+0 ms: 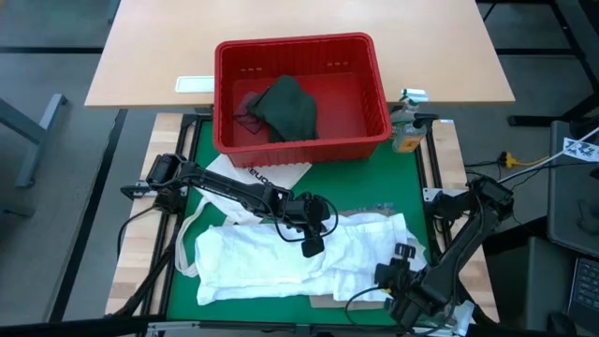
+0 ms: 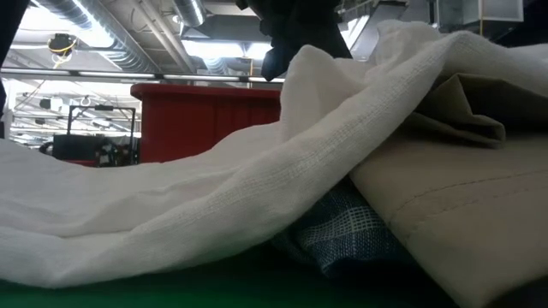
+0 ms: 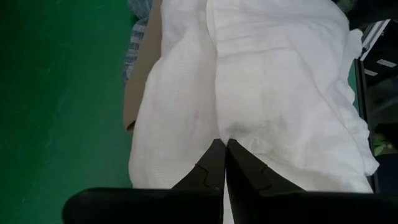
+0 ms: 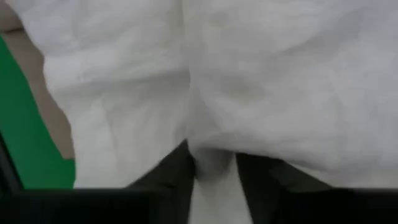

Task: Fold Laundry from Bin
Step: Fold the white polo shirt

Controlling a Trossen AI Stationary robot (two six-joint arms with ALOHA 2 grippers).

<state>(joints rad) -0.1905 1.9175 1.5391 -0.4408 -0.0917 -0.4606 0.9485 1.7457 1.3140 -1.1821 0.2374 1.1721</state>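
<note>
A large white shirt (image 1: 299,255) lies crumpled on the green mat (image 1: 182,281), over a tan shirt (image 2: 462,205) and a blue-checked cloth (image 2: 342,233). My left gripper (image 1: 314,241) is shut and empty above the white shirt near its middle. My right gripper (image 1: 398,273) has the shirt's right edge between its fingers. The red bin (image 1: 301,94) stands at the mat's far edge with a dark green-grey top (image 1: 285,108) on its floor. A white tote bag (image 1: 267,174) lies under my left arm. My left gripper hovers over the white shirt (image 3: 225,135) with nothing between its two shut fingers, slanting down from the table's left. The cloth spreads below the fingers and lies on the pile. My right gripper has a ridge of the white shirt (image 4: 214,158) between its two fingers (image 4: 180,171), coming from above and pointing down. The rest of the cloth lies on the pile.
A yellow-filled bottle (image 1: 407,131) stands just right of the bin. A white label (image 1: 195,84) lies on the wooden table beyond the mat. Bare green mat shows at the left and along the near edge.
</note>
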